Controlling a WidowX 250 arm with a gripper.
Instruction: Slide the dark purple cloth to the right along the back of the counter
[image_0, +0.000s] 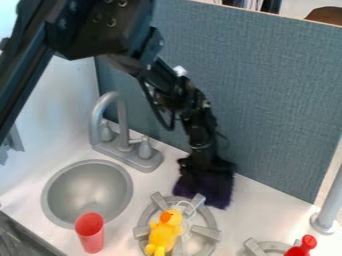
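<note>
Low at the back of the counter, close to the blue-grey panel, the black gripper (206, 164) points down at a dark purple cloth (206, 189). The two meet, and the gripper's dark lower end blends into the top of the cloth. Just in front of the cloth is a grey stove burner (212, 233), with a yellow rubber duck (164, 233) with an orange bill lying on its left side. Whether the cloth hangs or rests on the counter I cannot tell.
At left are a round grey sink (87, 187) and a grey faucet (123, 125). A red cup (91, 234) stands at the sink's front edge. A second burner (257, 247) with a red object (306, 245) is at lower right, near a grey post (328, 210). The panel (267, 100) rises behind.
</note>
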